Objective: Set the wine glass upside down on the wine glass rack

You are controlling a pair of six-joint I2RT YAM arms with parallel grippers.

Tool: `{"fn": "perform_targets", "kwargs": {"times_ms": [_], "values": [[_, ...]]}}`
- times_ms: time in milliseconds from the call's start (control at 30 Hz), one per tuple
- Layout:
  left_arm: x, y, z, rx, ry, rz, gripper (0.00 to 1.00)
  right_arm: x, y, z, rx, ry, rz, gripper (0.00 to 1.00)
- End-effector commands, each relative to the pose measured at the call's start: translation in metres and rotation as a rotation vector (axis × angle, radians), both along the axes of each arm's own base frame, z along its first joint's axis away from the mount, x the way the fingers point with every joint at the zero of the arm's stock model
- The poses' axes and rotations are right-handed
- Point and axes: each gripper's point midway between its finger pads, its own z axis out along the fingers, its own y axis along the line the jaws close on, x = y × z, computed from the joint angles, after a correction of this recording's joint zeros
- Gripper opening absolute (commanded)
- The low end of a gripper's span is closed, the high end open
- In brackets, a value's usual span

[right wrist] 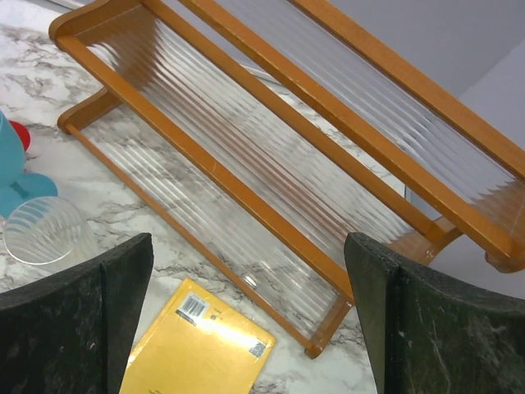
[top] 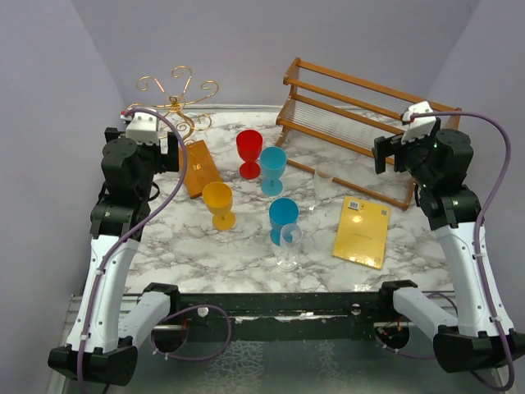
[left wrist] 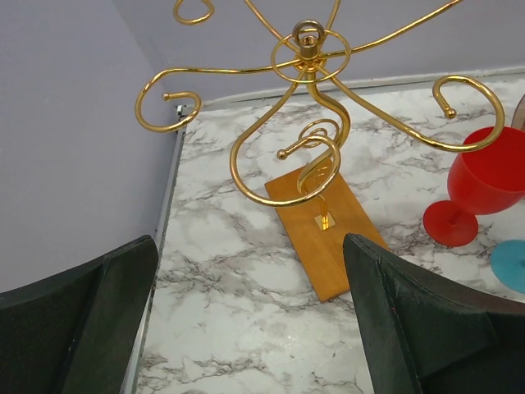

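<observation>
The clear wine glass (top: 289,245) stands upright near the table's front centre, right beside a blue goblet (top: 283,215). It is out of both wrist views. The gold wire wine glass rack (top: 178,97) with curled arms stands at the back left on its orange-brown wooden base (top: 199,168). It fills the left wrist view (left wrist: 308,57), base below (left wrist: 328,234). My left gripper (top: 174,153) is open and empty, raised just left of the rack's base (left wrist: 250,246). My right gripper (top: 382,156) is open and empty, raised at the right (right wrist: 248,246).
A large brown slatted rack (top: 361,115) (right wrist: 287,139) stands back right. Red (top: 249,152), blue (top: 273,168) and yellow (top: 219,203) goblets and a clear ribbed tumbler (top: 325,182) (right wrist: 45,230) stand mid-table. A yellow envelope (top: 362,232) (right wrist: 197,345) lies front right.
</observation>
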Motion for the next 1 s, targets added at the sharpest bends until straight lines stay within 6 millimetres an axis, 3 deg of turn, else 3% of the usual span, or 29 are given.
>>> {"fn": "perform_targets", "kwargs": {"times_ms": [0,367,500,733,967], "values": [[0.006,-0.010,0.012,-0.001,-0.048,-0.046,0.99,0.006,0.010,0.020,-0.014,-0.064,0.038,0.99],[0.010,-0.012,0.023,-0.001,-0.080,-0.049,0.99,0.015,0.022,0.022,-0.037,-0.081,0.087,1.00],[0.011,-0.018,0.028,0.009,-0.078,-0.087,0.99,0.013,0.035,0.022,-0.061,-0.074,0.176,0.99],[0.019,-0.033,0.051,-0.003,-0.090,-0.167,0.99,0.014,0.061,0.023,-0.085,-0.064,0.347,1.00],[0.045,-0.047,0.078,-0.074,-0.087,-0.205,0.99,0.015,0.075,0.021,-0.073,-0.040,0.429,1.00]]}}
